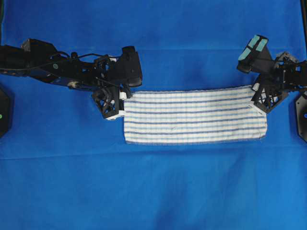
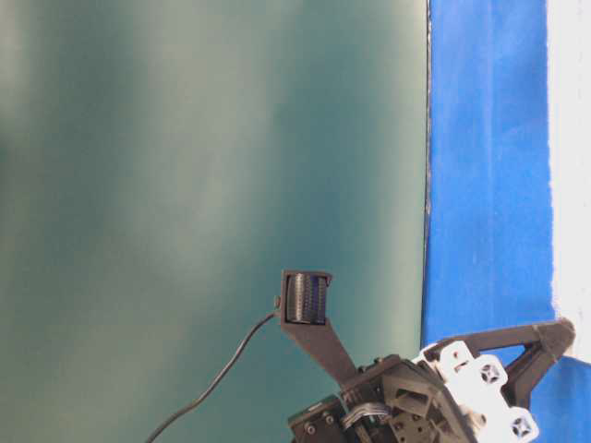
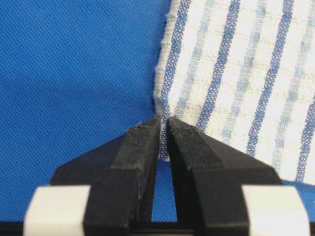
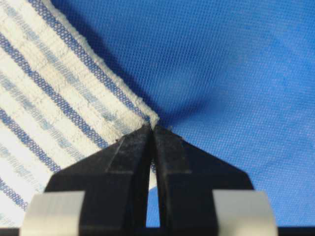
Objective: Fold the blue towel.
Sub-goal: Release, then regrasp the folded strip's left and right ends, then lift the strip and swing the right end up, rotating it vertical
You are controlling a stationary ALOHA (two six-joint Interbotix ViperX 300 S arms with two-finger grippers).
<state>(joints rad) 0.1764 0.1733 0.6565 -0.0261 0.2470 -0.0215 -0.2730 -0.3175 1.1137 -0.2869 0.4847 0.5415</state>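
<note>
Lying flat on the blue table cover, the blue towel is pinched at its two far corners by left gripper and right gripper.

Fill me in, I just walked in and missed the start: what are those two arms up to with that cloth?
Both arms are working on the blue towel, which lies flat on the blue table covering. The left gripper has its fingers pinched shut on the towel's upper left corner, and the right gripper is pinched shut on the upper right corner. Nothing is lifted yet; the fold looks about to begin.
</note>
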